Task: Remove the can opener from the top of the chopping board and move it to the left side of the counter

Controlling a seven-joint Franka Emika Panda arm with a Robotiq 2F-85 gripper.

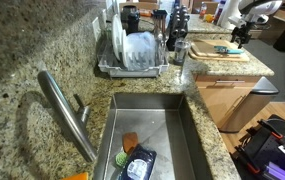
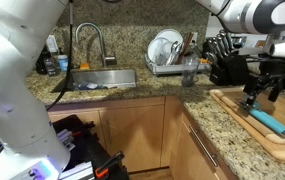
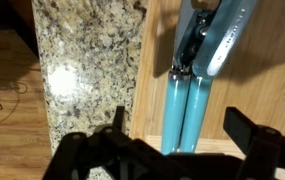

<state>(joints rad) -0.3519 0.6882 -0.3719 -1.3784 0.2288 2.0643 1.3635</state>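
Can opener (image 1: 233,49) is barely resolved in an exterior view; it lies on the chopping board (image 1: 214,53), beneath the pincer (image 1: 238,40).

In an exterior view, the opener (image 2: 270,122) is seen flat on the board (image 2: 237,108), just under the pincer (image 2: 262,95).

In the wrist view, the teal handles (image 3: 187,110) run lengthwise between the wide-open, empty pincer (image 3: 177,128), crossing its closing line. The table (image 3: 82,60) borders the board's edge.

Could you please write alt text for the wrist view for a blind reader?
A teal-handled can opener lies on a wooden chopping board, with the open gripper straddling its handles. Speckled granite counter borders the board.
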